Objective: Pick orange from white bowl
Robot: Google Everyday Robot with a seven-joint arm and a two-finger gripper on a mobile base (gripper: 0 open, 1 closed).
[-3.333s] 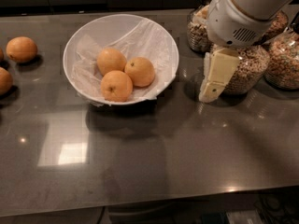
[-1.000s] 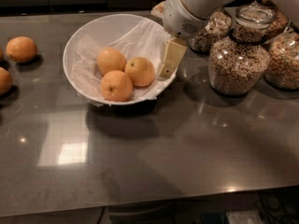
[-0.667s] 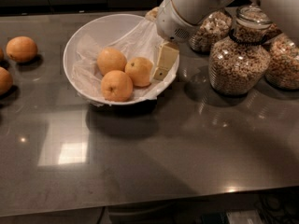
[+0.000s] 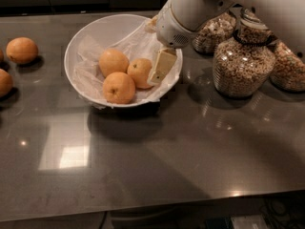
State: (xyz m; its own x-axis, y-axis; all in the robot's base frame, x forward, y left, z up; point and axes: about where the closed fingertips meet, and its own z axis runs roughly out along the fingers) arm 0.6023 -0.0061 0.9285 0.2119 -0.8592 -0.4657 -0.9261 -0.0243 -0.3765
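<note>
Loose oranges (image 4: 21, 50) lie on the left of the bench (image 4: 167, 161). The paper-lined white bowl (image 4: 76, 44) holds three smooth yellow-orange fruits. The rightmost, the orange (image 4: 138, 72) with a dark stem dot, sits against the end effector (image 4: 162, 67), which hangs inside the bowl's right wall; released or clenched, I cannot tell. Cereal jars (image 4: 243, 66) stand to the right on the dark, glossy surface.

The arm (image 4: 193, 8) slants down from upper right, gripper (image 4: 161, 67) pointing down-left.
</note>
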